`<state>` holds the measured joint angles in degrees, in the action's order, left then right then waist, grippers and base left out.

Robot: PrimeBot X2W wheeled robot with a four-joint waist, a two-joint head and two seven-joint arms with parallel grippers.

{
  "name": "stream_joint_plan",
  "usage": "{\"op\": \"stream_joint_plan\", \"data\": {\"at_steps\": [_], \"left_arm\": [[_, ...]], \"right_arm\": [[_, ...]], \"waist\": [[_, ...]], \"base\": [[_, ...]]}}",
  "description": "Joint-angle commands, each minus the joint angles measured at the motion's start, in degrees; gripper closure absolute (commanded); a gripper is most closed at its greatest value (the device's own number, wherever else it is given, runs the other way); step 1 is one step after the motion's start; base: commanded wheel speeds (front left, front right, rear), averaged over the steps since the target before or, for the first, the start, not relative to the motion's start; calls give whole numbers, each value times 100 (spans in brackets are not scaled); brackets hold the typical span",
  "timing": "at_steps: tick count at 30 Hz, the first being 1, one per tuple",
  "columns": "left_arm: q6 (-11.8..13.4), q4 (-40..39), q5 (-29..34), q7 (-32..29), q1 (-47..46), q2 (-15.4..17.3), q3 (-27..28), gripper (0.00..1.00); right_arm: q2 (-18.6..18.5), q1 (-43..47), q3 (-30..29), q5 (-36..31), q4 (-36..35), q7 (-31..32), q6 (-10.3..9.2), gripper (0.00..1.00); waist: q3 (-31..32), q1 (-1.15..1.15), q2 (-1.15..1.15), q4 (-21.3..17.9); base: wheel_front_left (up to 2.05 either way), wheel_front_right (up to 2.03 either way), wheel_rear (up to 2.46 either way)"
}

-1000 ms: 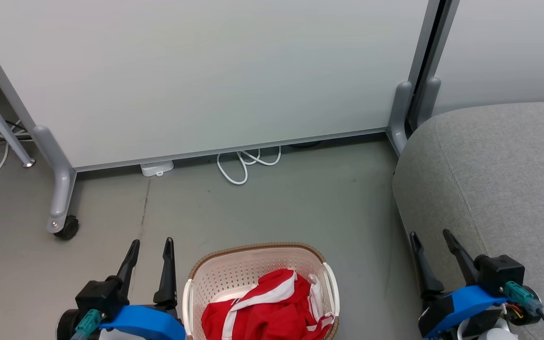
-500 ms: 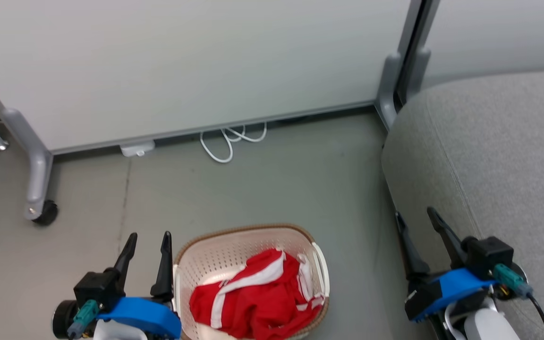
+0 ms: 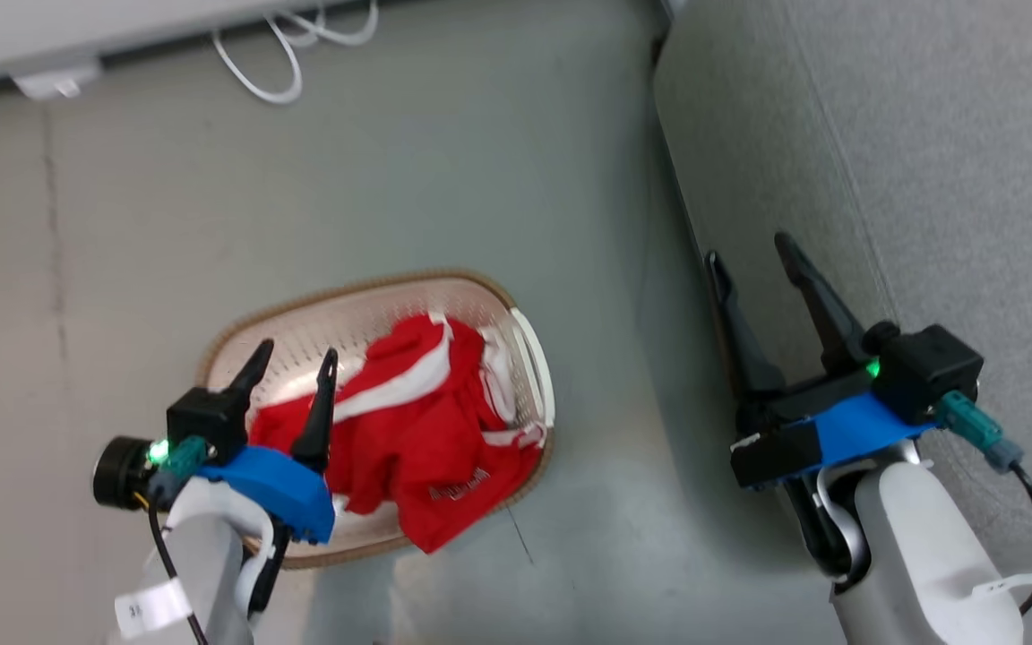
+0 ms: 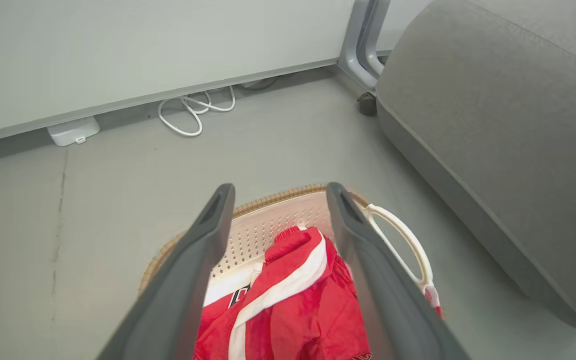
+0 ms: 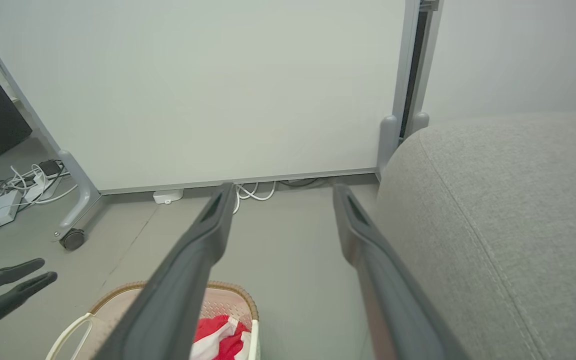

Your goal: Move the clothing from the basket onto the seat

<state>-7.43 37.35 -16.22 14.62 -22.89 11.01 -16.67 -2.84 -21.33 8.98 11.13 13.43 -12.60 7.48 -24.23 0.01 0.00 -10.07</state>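
Hovering over the left part of the basket (image 3: 346, 313) in the lower left of the head view, the left gripper (image 3: 296, 351) has its two dark fingers spread wide with nothing between them. The clothing (image 3: 417, 430), red with white bands, lies heaped in the basket, with one lettered corner draped over the lower rim. At centre right the right gripper (image 3: 746, 248) is likewise wide open and empty, at the edge of the grey seat (image 3: 928, 179) that takes up the upper right.

In the left wrist view the fingers frame the red heap at bottom centre, with the seat at right and a white cable (image 4: 188, 107) on the floor in the upper middle.

In the right wrist view the spread fingers point at a pale panel (image 5: 218, 90), with the basket at the bottom left and the seat on the right
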Motion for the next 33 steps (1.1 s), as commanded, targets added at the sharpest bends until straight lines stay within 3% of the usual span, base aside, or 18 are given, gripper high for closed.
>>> {"op": "stream_joint_plan", "data": {"at_steps": [1,18,25,33], "left_arm": [[-9,36,-24,-21,-131,62,-24,0],[-8,1373,-303,-452,-1727,850,-1692,0],[17,1769,-278,-420,-2126,1102,-1831,0],[251,2153,-125,-502,-2452,1208,-1920,0]], "right_arm": [[-8,-131,6,52,-30,-45,3,0],[-5,-590,378,615,-153,-265,2,0],[-5,-626,531,886,-358,-267,2,0],[-5,-480,569,1076,-458,-269,2,0]], "waist": [[-744,-1,0,-421],[-2363,-1,0,-1043],[-2670,-1,0,-1269],[-2789,-1,0,-1431]], "base": [[0,0,0],[0,0,0],[0,0,0],[0,0,0]]}}
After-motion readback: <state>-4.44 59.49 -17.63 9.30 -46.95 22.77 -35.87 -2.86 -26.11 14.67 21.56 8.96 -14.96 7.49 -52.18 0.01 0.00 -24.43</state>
